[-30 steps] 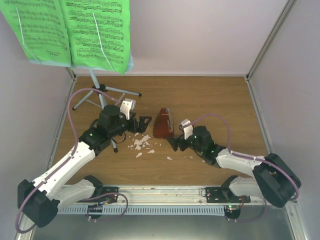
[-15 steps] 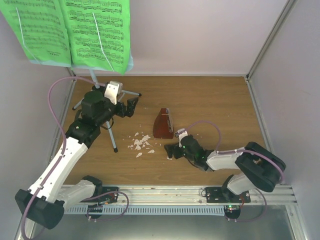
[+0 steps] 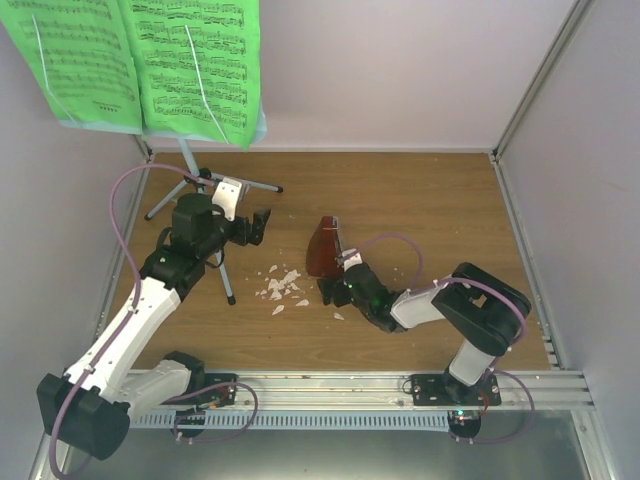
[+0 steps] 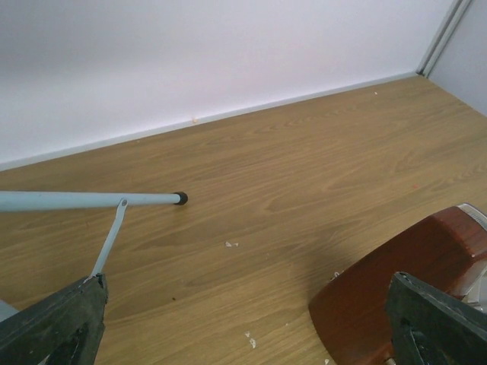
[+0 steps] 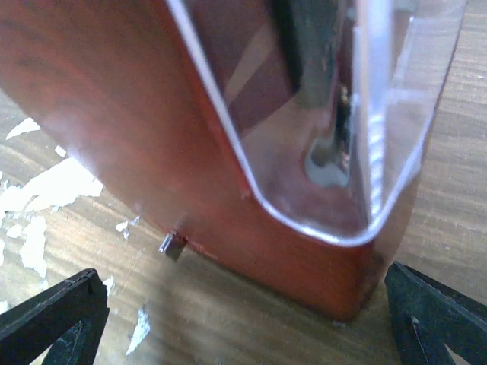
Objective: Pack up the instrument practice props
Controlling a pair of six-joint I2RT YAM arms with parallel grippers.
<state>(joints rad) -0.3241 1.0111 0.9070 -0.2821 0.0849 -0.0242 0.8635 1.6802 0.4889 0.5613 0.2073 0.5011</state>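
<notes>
The bright green sheet music (image 3: 150,65) rests on the pale blue music stand (image 3: 262,128) at the back left, above its grey tripod legs (image 3: 192,185). One leg shows in the left wrist view (image 4: 91,200). The reddish-brown metronome (image 3: 322,248) stands mid-table. It also shows in the left wrist view (image 4: 396,289) and fills the right wrist view (image 5: 190,137). My left gripper (image 3: 258,226) is open and empty between the tripod and the metronome, above the floor (image 4: 243,334). My right gripper (image 3: 335,290) is open at the metronome's near base (image 5: 243,327), its fingers on either side and not touching.
White crumbs (image 3: 282,285) lie on the wooden floor just left of the metronome, also seen in the right wrist view (image 5: 46,190). Pale walls close the back and both sides. A metal rail (image 3: 330,385) runs along the near edge.
My left gripper has swung back from the crumbs towards the tripod, then settled slightly left and nearer. My right gripper has slid left and forward up to the metronome's base.
</notes>
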